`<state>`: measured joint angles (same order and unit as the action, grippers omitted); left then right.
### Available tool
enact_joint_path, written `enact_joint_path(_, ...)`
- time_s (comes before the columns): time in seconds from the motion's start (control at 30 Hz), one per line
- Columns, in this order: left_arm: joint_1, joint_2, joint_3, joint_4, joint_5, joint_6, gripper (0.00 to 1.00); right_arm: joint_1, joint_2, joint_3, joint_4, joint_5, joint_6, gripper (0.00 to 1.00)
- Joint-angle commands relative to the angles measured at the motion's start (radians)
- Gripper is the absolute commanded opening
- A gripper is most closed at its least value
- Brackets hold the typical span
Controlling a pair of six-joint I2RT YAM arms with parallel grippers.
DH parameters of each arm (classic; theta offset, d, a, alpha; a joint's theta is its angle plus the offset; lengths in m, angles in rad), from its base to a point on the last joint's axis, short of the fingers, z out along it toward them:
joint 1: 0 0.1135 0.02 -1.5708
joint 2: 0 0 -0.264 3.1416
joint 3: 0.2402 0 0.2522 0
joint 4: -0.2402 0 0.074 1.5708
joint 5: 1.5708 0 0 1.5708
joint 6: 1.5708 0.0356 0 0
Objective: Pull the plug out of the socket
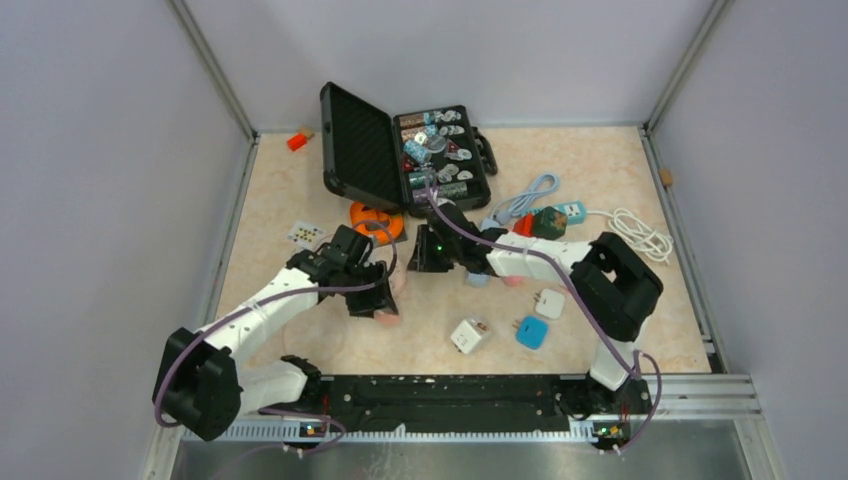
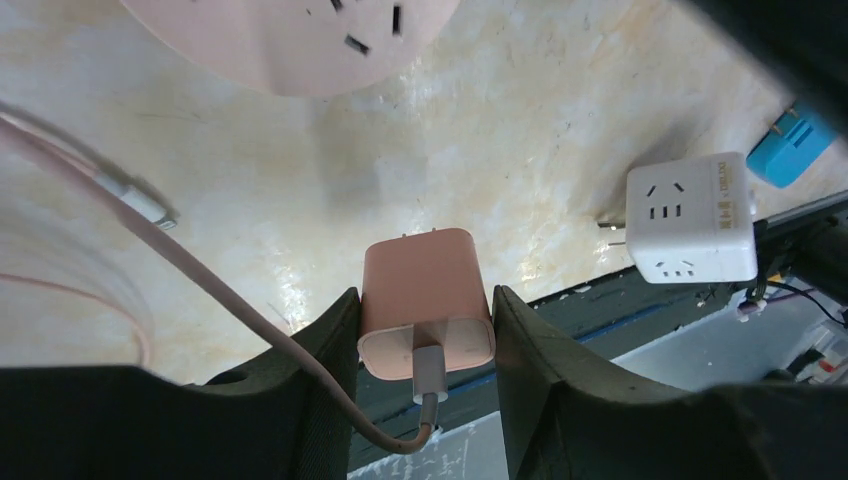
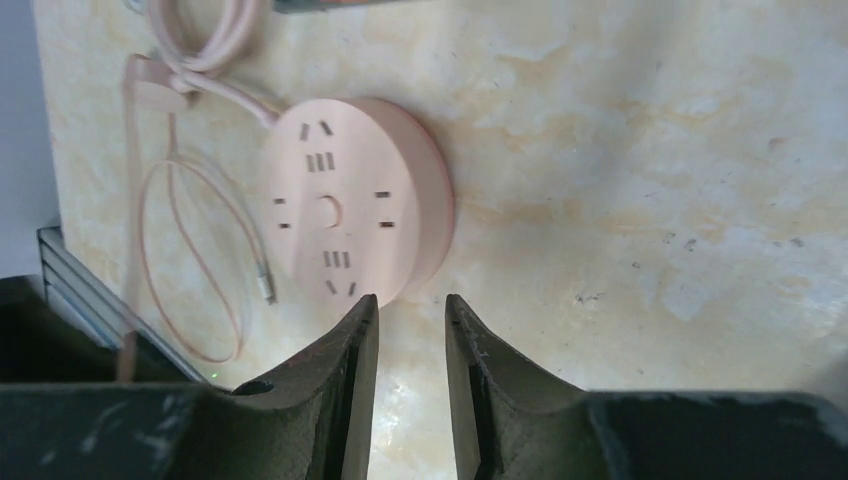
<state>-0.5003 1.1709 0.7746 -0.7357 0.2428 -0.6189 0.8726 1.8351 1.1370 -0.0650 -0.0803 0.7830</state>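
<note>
- Left gripper (image 2: pixel 425 300) clenches the pink plug (image 2: pixel 420 285), long axis 12–6 o'clock, prongs (image 2: pixel 421 236) bare toward 12.
- Socket (image 2: pixel 290 40) lies apart at 11 o'clock; the plug appears already free.
- Right gripper (image 3: pixel 412 305): jaws narrowly parted, empty.

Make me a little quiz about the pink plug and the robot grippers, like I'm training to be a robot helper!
1. True or false: the pink plug is plugged into the round pink socket.
2. Which one has its jaws shut on the plug? A. the left gripper B. the right gripper C. neither
3. Fill in: the cube adapter to the right of the plug in the left wrist view is coloured ____.

Key: 1. False, the plug is out of the socket. 2. A. 3. White.
</note>
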Motion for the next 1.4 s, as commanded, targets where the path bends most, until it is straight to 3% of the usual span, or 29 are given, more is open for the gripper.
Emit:
enact_joint_path(0.0,-0.002,-0.006,-0.082,0.145,0.167,-0.030,0.25,-0.018,-0.159,0.069,-0.105,0.083,-0.074,0.31)
enact_joint_path(0.13,-0.007,0.035,-0.137,0.196,0.228,-0.033,0.26,-0.038,-0.281,0.025,-0.173,0.178,-0.090,0.34)
enact_joint_path(0.27,-0.007,0.074,-0.142,0.184,0.167,-0.029,0.32,-0.043,-0.391,-0.025,-0.223,0.238,-0.101,0.37)
enact_joint_path(0.47,-0.006,0.064,-0.088,0.160,0.002,-0.069,0.76,-0.057,-0.489,-0.058,-0.325,0.299,-0.105,0.43)
enact_joint_path(0.67,-0.003,0.047,-0.006,0.119,-0.067,-0.071,0.97,-0.082,-0.565,-0.057,-0.408,0.336,-0.125,0.50)
enact_joint_path(0.83,0.002,-0.015,0.041,0.050,-0.087,-0.038,0.99,-0.113,-0.643,-0.043,-0.490,0.401,-0.169,0.75)
enact_joint_path(1.0,0.002,-0.123,0.101,0.010,-0.023,0.063,0.99,-0.144,-0.720,-0.023,-0.565,0.611,-0.253,0.94)
enact_joint_path(1.2,0.003,-0.224,0.144,0.142,0.065,0.142,0.99,-0.318,-0.749,-0.026,-0.579,0.683,-0.286,0.98)
enact_joint_path(1.37,0.003,-0.225,0.154,0.292,0.059,0.112,0.99,-0.520,-0.716,-0.058,-0.528,0.534,-0.261,0.98)
